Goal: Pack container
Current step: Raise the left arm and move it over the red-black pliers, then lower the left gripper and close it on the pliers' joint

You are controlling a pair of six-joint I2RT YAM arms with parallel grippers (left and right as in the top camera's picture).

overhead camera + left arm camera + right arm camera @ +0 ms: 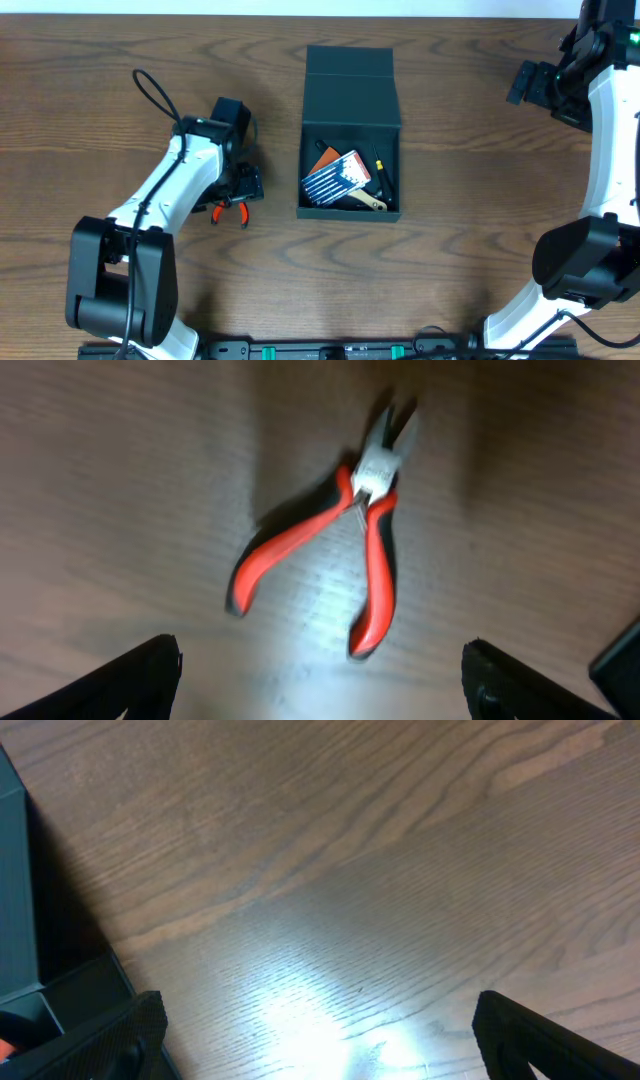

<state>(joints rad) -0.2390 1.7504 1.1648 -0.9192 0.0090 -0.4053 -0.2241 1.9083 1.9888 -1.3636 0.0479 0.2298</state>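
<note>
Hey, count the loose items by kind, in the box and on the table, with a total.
Red-handled pliers: 1, on the table
Blue screwdriver-set case: 1, in the container
Orange flat item: 1, in it
Black slim tool: 1, in it
Cream-handled tool: 1, in it
Total: 5

White arms [170, 185] — black joints [110, 270], black cables [150, 88].
</note>
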